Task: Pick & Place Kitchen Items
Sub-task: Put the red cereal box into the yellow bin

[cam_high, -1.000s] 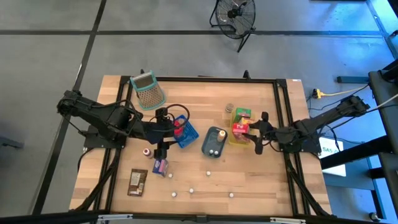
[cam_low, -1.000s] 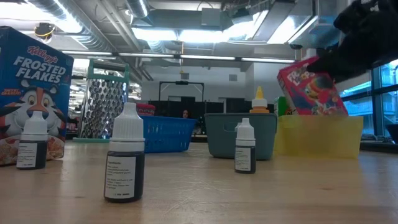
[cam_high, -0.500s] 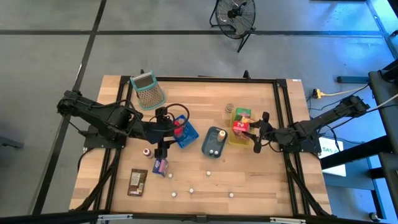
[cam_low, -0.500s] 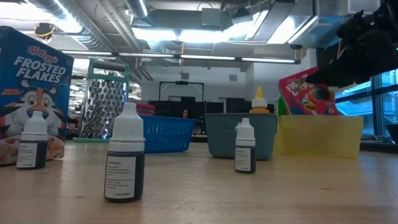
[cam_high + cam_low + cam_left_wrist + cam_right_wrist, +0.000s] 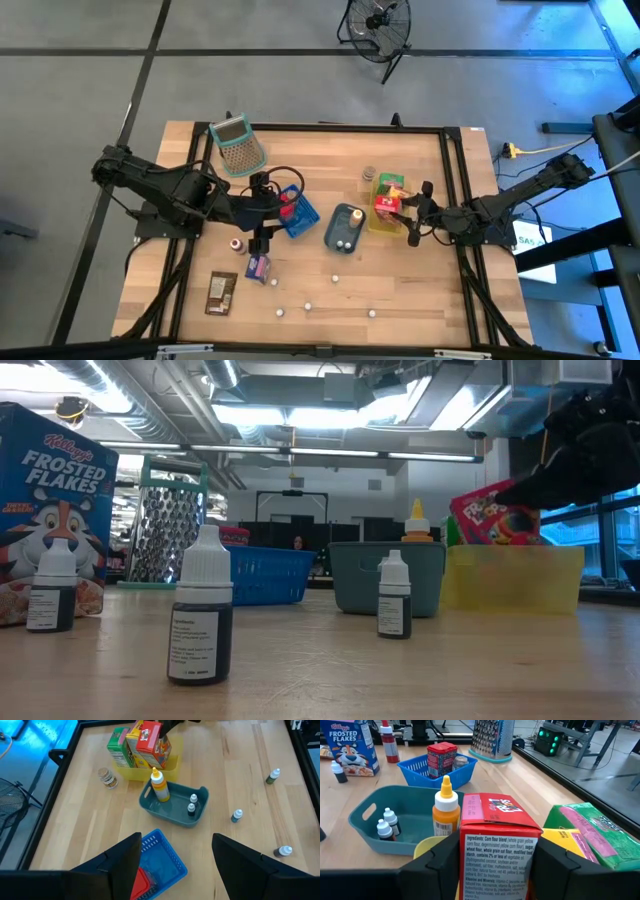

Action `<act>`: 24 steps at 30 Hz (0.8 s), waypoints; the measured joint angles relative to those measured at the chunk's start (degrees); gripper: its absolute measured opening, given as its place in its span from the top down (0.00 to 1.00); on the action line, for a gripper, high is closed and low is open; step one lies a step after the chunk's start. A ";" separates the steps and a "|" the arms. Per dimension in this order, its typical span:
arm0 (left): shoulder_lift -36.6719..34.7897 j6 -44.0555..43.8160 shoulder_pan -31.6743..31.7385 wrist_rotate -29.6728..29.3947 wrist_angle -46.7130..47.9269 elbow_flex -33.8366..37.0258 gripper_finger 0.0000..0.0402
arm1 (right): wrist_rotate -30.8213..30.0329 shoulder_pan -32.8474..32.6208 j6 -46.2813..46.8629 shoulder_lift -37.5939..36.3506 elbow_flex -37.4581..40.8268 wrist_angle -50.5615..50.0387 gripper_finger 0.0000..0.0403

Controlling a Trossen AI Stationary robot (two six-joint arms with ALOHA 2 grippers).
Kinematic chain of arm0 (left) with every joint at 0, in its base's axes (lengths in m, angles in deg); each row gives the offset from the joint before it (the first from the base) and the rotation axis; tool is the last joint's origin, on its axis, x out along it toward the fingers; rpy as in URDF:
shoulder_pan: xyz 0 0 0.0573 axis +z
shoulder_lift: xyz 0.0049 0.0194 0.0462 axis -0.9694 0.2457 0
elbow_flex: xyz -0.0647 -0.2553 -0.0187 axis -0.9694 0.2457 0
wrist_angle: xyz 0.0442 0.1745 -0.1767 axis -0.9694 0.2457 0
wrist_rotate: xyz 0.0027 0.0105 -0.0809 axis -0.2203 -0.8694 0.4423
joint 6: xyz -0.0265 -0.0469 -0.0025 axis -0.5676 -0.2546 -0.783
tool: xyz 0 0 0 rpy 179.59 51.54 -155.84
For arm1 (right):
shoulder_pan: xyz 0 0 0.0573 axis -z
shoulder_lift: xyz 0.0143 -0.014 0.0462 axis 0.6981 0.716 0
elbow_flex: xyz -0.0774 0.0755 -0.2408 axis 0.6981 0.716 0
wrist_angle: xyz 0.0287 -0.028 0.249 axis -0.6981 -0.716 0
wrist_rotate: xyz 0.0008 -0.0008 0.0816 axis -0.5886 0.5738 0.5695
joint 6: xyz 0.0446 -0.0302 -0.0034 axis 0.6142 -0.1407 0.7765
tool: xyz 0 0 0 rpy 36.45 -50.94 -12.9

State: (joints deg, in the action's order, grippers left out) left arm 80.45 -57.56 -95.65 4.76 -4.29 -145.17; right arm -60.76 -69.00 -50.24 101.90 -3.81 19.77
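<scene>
Table (image 5: 330, 150), wooden, black-framed, with three trays across its middle. Yellow tray (image 5: 372, 222) toward the right edge holds a green box (image 5: 391, 183), a yellow box (image 5: 567, 842) and the red Froot Loops box (image 5: 386, 206), standing upright together. Teal tray (image 5: 343, 227) sits just beside it with a yellow squeeze bottle (image 5: 158, 786) and two small dropper bottles (image 5: 192, 804). Blue basket (image 5: 297, 213) holds a red tin (image 5: 441, 759).

Right gripper (image 5: 407, 212) is at the red cereal box; its fingers (image 5: 437, 860) flank the box on both sides. Jaws look partly spread, about box width; cannot tell whether they are pinching or just letting go. Box bottom looks down inside the tray.

Left gripper (image 5: 266, 215) hovers over the blue basket, jaws apart, nothing held.

Loose items on the near side of the table: Frosted Flakes box (image 5: 258, 267), brown packet (image 5: 221, 291), dropper bottles (image 5: 201, 606). Grater (image 5: 238, 145) stands at the far left; small jar (image 5: 369, 175) beside the yellow tray.

Risks: box is tall and the tray shallow, so a finger dragging on retreat could tip it onto the neighbouring boxes or out toward the teal tray. If still gripped, lifting away would pull it back out. Crowded tray leaves little slack for sideways moves.
</scene>
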 joint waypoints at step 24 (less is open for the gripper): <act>0.00 -0.95 0.00 0.02 -0.02 0.00 0.40 | -0.07 0.00 1.49 0.00 0.11 -0.02 0.51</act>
State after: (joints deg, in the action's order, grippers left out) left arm 80.45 -58.51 -95.65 4.78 -4.31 -145.17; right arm -60.84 -69.00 -48.74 101.90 -3.70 19.75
